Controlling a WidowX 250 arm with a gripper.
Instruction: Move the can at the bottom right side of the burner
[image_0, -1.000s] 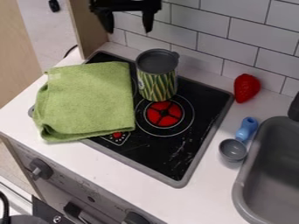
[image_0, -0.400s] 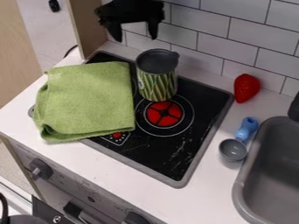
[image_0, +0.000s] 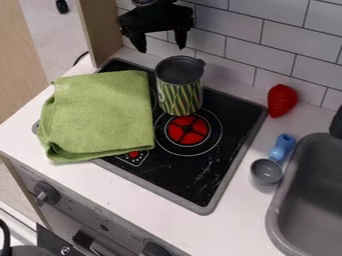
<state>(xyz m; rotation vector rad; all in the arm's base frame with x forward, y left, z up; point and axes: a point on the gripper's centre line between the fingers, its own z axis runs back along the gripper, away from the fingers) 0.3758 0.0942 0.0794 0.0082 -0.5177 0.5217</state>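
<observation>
My gripper (image_0: 161, 46) hangs at the top of the view, left of centre, open, its two fingers apart with nothing between them. It is above and slightly left of the can (image_0: 179, 95), not touching it. The can stands upright on the black stovetop (image_0: 194, 175), patterned in green and yellow stripes with a dark grey lid. Its base is at the upper edge of the ringed burner (image_0: 188, 130), which has a red centre.
A folded green towel (image_0: 100, 115) covers the stove's left part. To the right lie a red strawberry (image_0: 282, 100) and a grey scoop (image_0: 266, 171) with a blue handle, beside the grey sink (image_0: 314, 200). A tiled wall (image_0: 244, 47) stands behind.
The gripper has come down and a little to the right, so more of it shows. The can, the towel and the other objects have stayed where they were.
</observation>
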